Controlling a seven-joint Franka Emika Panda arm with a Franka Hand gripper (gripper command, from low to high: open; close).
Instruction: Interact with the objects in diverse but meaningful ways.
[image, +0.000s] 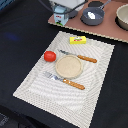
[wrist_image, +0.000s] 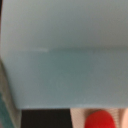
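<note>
Though print marks yellow packet (image: 77, 40), unreadable | red tomato (image: 49, 56) unlabelled

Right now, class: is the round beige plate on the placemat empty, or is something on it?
Empty. In the exterior view the plate shows a bare beige surface; the tomato sits beside it on the placemat, and the knife and fork flank it.

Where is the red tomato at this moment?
In the exterior view, the red tomato lies on the placemat, just off the exterior view's left of the round beige plate.
</note>
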